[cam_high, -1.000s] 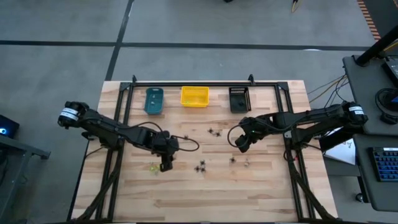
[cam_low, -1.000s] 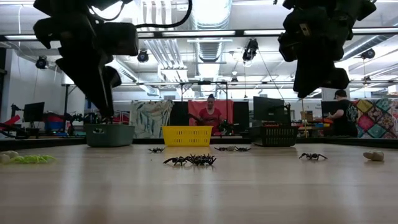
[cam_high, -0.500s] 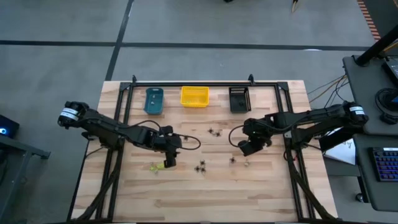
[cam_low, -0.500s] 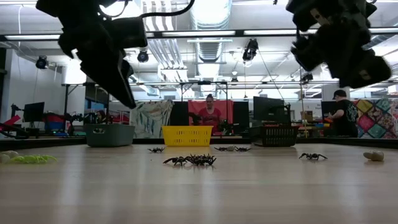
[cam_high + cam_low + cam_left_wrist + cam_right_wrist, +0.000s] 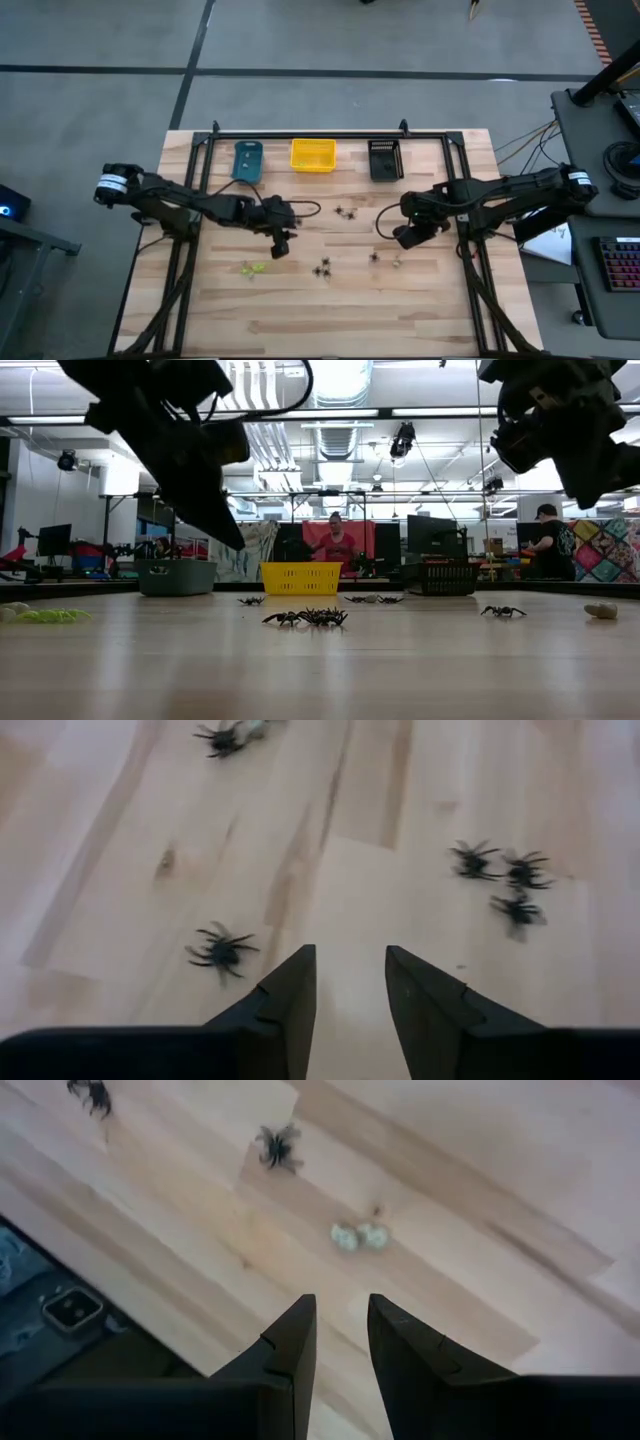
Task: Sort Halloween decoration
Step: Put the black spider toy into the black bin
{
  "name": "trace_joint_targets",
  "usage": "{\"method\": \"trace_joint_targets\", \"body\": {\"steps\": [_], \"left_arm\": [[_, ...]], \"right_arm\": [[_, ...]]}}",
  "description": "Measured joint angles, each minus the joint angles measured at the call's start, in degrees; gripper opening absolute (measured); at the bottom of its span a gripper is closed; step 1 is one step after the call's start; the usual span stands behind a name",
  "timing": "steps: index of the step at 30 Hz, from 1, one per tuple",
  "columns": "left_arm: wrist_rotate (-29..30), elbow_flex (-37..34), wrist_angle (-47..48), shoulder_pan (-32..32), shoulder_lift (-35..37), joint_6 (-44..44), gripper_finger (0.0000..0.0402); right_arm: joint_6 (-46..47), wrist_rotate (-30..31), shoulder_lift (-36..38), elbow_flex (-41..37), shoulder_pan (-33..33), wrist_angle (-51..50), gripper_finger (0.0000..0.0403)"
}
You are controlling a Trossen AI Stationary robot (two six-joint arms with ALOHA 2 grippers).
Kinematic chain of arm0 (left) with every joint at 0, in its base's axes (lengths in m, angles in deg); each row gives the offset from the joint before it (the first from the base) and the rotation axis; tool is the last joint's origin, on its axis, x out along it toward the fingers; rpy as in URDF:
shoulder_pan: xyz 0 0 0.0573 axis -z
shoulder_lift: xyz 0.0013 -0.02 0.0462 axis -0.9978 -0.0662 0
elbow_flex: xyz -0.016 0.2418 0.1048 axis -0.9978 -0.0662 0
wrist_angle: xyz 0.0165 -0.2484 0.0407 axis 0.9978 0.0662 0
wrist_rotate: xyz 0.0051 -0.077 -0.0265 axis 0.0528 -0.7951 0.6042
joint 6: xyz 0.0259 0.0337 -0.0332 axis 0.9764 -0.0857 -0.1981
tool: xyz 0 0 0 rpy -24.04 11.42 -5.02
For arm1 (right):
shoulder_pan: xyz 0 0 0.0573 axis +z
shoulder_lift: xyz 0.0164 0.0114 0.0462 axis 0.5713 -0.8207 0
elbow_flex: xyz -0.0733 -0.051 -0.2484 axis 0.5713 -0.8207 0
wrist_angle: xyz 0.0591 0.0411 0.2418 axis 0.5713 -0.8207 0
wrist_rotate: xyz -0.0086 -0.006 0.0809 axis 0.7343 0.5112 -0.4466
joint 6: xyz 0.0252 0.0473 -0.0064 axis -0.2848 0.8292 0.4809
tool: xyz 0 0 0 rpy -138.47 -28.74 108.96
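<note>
The Halloween decoration is small spiders lying loose on the wooden table [image 5: 430,310]. A black spider [image 5: 222,950] lies just ahead of my left gripper [image 5: 350,970], and a clump of black ones [image 5: 500,880] [image 5: 322,268] lies farther off. A yellow-green one [image 5: 250,268] lies nearer the left. My left gripper [image 5: 282,245] hangs open above the table's middle left, touching nothing. My right gripper [image 5: 405,238] [image 5: 340,1320] hangs nearly shut at the middle right, above a pale trinket [image 5: 360,1236] and a black spider [image 5: 278,1146].
Three small bins stand in a row at the far edge: teal [image 5: 247,161], yellow [image 5: 312,155] and black [image 5: 385,159]. A dark frame rail [image 5: 330,134] runs behind them. People show in the room beyond the table in the low view.
My left gripper has moved toward the table's far edge and a little to the right, away from the yellow-green spider, and has tipped from steeply downward to a shallower slant. My right gripper has drifted toward the right edge and turned about its wrist. The spiders lie where they were.
</note>
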Motion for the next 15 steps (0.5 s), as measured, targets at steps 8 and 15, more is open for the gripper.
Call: {"method": "trace_joint_targets", "body": {"steps": [8,15], "left_arm": [[1.4,-2.0,-4.2,-1.5,0.0,7.5,0.0098],[3.6,-4.2,-6.4,-1.6,0.0,10.3,0.0099]], "right_arm": [[-0.2,3.9,0.0,0.0,0.0,0.4,0.0084],[0.0,4.0,0.0,0.0,0.0,1.9,0.0084]]}}
